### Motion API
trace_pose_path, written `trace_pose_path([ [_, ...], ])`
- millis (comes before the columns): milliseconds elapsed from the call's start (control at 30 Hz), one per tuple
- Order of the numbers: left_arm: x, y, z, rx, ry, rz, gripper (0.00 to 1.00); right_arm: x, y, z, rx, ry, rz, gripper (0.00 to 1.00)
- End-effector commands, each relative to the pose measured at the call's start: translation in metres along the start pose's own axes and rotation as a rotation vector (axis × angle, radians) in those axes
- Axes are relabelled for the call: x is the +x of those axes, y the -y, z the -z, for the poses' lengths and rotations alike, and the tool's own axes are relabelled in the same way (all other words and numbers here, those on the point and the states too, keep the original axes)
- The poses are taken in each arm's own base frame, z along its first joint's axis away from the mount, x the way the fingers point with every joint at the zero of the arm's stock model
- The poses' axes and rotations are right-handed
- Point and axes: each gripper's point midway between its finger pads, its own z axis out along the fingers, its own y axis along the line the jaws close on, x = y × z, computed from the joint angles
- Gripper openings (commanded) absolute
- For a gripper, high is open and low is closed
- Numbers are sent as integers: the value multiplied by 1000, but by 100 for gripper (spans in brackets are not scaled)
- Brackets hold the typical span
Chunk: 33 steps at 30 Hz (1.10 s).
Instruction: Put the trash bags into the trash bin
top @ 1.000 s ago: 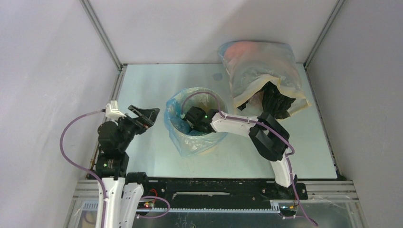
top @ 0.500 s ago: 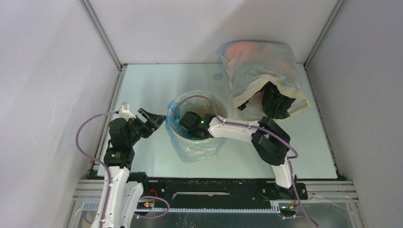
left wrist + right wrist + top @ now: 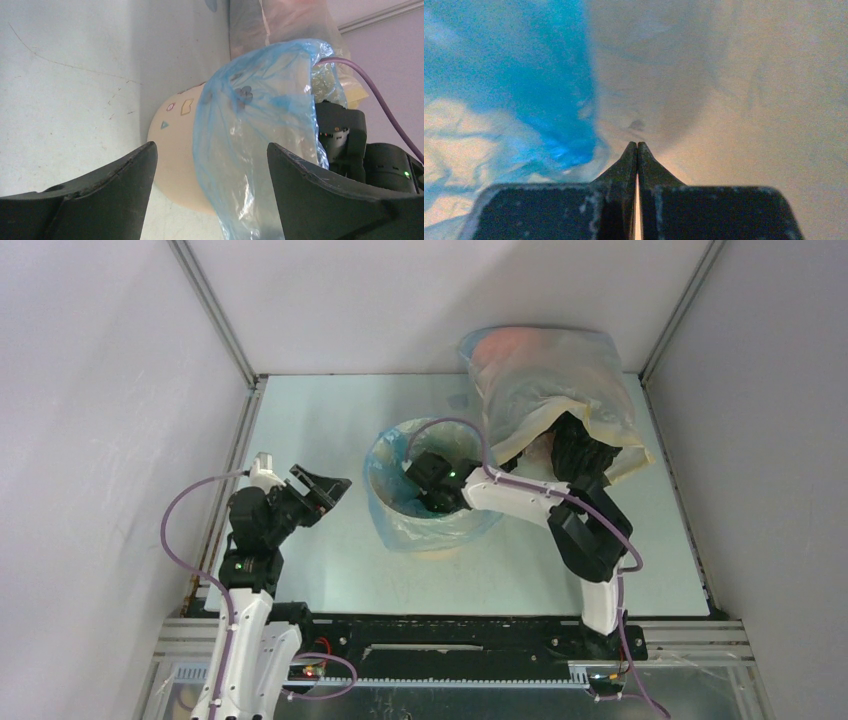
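Observation:
The tan trash bin (image 3: 447,541) stands mid-table with the light-blue trash bag (image 3: 387,462) draped over its rim and down its walls. My right gripper (image 3: 428,486) reaches down inside the bin. In the right wrist view it (image 3: 637,145) is shut, tips pressed together, with blue film (image 3: 549,75) on the left and the tan inner wall (image 3: 749,100) on the right. My left gripper (image 3: 328,490) is open and empty, left of the bin and apart from it. In the left wrist view it (image 3: 210,146) faces the bin's wall (image 3: 175,145) and the bag (image 3: 250,125).
A large cloudy clear-and-beige sack (image 3: 545,385) lies at the back right, close to the bin, with black objects (image 3: 578,452) at its mouth. Grey enclosure walls bound the table left, back and right. The right arm's purple cable (image 3: 455,425) arcs over the bin.
The bin and bag have shifted right and back with my right gripper inside. My left gripper sank and came forward, then held still, and the gap to the bin widened.

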Motion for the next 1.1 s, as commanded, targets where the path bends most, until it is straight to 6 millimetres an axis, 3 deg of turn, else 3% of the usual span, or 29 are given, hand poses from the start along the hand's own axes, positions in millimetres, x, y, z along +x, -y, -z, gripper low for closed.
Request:
trace_pose_path([
  [0, -6, 10, 1, 40, 15, -19, 88, -11, -59, 30, -115, 73, 136, 0],
  [67, -7, 10, 0, 40, 14, -19, 88, -12, -76, 34, -152, 76, 163, 0],
  [133, -7, 11, 1, 41, 13, -21, 88, -14, -78, 34, -163, 80, 158, 0],
  [433, -7, 11, 2, 38, 10, -29, 88, -20, -4, 35, -9, 88, -35, 0],
  [533, -6, 11, 1, 38, 7, -27, 89, -18, 10, 33, 38, 79, -57, 0],
  [600, -6, 11, 1, 38, 6, -30, 89, -18, 2, 34, 21, 83, -34, 0],
  [767, -6, 10, 0, 37, 3, -30, 89, -14, -56, 43, -87, 101, 139, 0],
  [833, -6, 11, 0, 40, -1, -30, 89, -12, -67, 43, -119, 91, 161, 0],
  [1067, -2, 9, 1, 43, -9, -34, 89, -19, -53, 49, -112, 116, 107, 0],
])
